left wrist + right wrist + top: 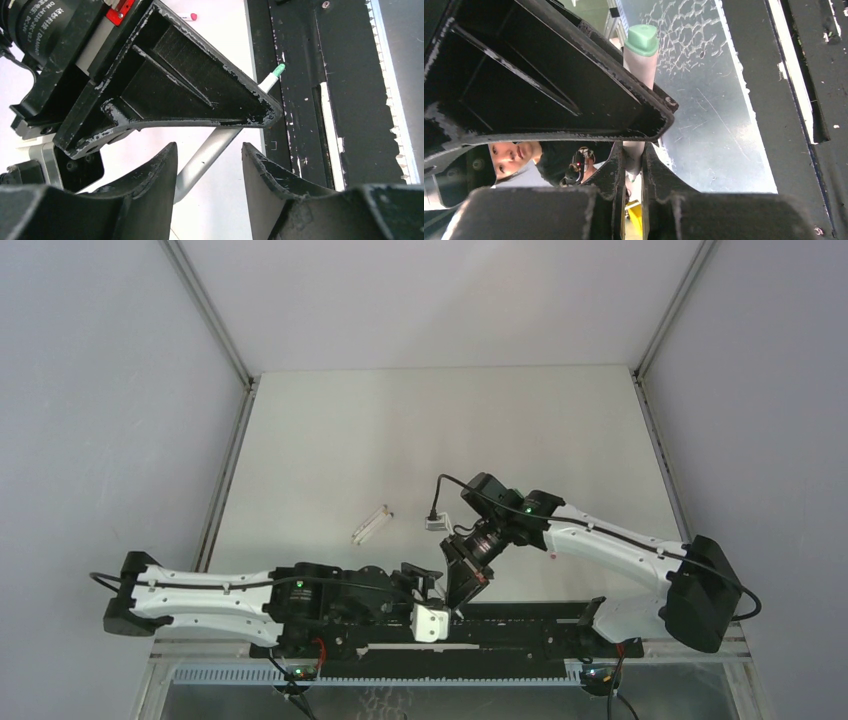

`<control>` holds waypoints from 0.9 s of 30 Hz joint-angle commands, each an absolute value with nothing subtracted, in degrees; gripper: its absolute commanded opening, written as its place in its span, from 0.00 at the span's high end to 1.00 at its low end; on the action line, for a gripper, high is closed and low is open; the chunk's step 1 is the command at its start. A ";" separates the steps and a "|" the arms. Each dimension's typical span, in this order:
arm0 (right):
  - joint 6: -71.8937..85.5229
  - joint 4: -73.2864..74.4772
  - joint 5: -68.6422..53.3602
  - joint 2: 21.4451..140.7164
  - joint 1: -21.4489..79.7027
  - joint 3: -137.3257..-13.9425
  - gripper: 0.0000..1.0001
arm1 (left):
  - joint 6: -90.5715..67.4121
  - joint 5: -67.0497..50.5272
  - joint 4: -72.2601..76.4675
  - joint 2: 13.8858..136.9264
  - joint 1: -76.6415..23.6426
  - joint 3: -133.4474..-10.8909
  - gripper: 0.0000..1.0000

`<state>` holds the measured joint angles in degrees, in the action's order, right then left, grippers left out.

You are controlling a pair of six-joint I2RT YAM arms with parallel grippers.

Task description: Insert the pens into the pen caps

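One white pen [210, 150] with a green end [278, 69] is held in the air above the table's near edge. My right gripper [634, 150] is shut on its barrel, and the green end [641, 40] points away from it. My left gripper [209, 147] is open, with the barrel between its fingers. In the top view the two grippers, left [432, 585] and right [462, 590], meet. Two more white pens [372, 525] lie side by side on the table. A white piece with a pink-red end [187, 16] lies beyond. The other caps are hidden.
A black rail [540, 618] runs along the table's near edge under the grippers. A small pink-red speck [553, 553] lies by the right arm. Grey walls close in the white table [450, 430] on the left, back and right.
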<state>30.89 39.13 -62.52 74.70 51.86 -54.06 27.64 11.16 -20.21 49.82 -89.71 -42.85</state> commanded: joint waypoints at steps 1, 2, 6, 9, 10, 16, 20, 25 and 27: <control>31.58 35.91 -65.68 75.43 52.71 -57.03 1.00 | 28.24 11.59 -19.11 51.11 -90.63 -45.57 0.49; 31.93 35.39 -65.99 75.61 52.73 -57.08 1.00 | 28.14 11.41 -19.15 51.59 -90.77 -45.72 0.50; 33.80 32.50 -67.83 76.02 52.88 -57.04 1.00 | 27.74 10.94 -19.25 53.49 -91.38 -46.01 0.53; 34.13 31.88 -68.26 76.64 52.91 -57.04 1.00 | 27.47 10.48 -19.10 54.20 -91.55 -46.43 0.56; 34.05 31.83 -68.29 76.99 52.91 -57.04 1.00 | 27.43 10.34 -18.99 54.49 -91.58 -46.51 0.59; 34.35 31.23 -67.98 77.22 52.02 -57.12 1.00 | 26.40 11.22 -18.91 55.61 -92.02 -46.66 0.85; 32.68 33.64 -64.46 75.42 48.61 -57.92 0.76 | 25.55 12.54 -18.65 54.99 -92.02 -46.20 1.00; 26.71 40.58 -52.50 71.23 41.21 -60.87 0.46 | 21.81 14.12 -18.50 54.03 -91.31 -46.03 1.00; 26.28 41.09 -44.72 68.34 37.09 -60.91 0.40 | 19.79 12.06 -18.21 53.02 -88.95 -45.94 1.00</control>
<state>30.33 39.92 -58.15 74.46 43.00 -57.91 24.60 13.47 -21.56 55.07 -91.37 -43.92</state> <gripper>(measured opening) 0.553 0.149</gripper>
